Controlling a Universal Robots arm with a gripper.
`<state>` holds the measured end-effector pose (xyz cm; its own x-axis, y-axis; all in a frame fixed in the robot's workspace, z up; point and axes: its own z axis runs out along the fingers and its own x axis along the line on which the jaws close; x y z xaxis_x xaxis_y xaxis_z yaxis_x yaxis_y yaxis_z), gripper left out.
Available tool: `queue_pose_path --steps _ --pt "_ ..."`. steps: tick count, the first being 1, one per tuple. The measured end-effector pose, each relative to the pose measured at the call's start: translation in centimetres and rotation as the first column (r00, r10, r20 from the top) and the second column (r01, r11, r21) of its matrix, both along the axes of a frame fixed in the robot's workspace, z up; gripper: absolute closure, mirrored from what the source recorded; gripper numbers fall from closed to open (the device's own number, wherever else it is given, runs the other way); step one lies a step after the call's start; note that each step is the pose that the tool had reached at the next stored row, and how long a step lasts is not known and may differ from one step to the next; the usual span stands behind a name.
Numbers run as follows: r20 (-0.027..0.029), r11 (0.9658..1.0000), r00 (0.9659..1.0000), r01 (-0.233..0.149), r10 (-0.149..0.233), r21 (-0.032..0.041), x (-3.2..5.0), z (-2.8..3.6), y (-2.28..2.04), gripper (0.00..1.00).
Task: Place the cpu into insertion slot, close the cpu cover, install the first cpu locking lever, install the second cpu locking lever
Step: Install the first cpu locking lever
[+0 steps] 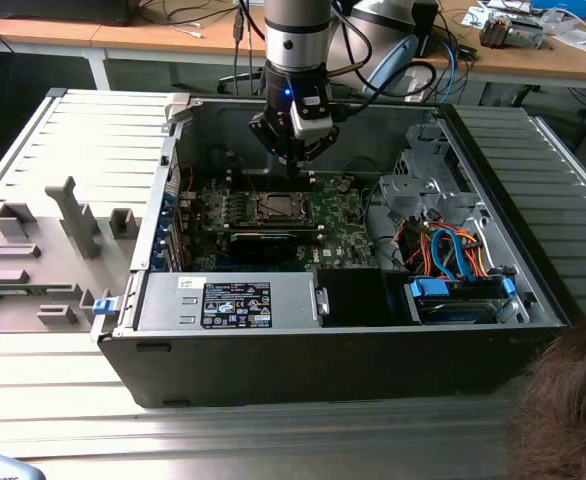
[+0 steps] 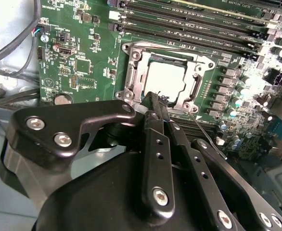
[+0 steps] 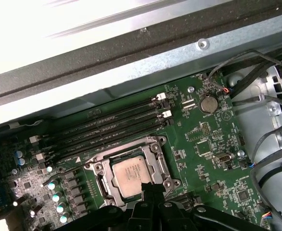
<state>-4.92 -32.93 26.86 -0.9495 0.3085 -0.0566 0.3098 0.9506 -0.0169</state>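
In the exterior view the gripper (image 1: 295, 160) hung low inside the open computer case (image 1: 493, 330), right over the insertion slot (image 1: 273, 207) near the board's far edge. In the second wrist view its fingers (image 2: 153, 103) were pinched together, holding nothing, tips at the cpu cover (image 2: 131, 77), which lay down around the seated cpu (image 2: 165, 79); the lever step looked in hand. In the first wrist view, memory slots (image 3: 112, 125) crowded one side, leaving little room

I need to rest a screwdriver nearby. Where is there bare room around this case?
Free: the ribbed panel on the exterior view's left, behind the grey fixtures, and the ribbed surface before the case. Crowded: the motherboard under the gripper, and the cable bay.
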Motion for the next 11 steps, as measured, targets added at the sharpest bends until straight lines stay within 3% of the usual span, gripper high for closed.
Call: queue_pose_path --steps 11 --pt "0.0000 0.9997 0.9997 -0.023 0.023 0.0000 0.00 0.00 0.00 0.89"
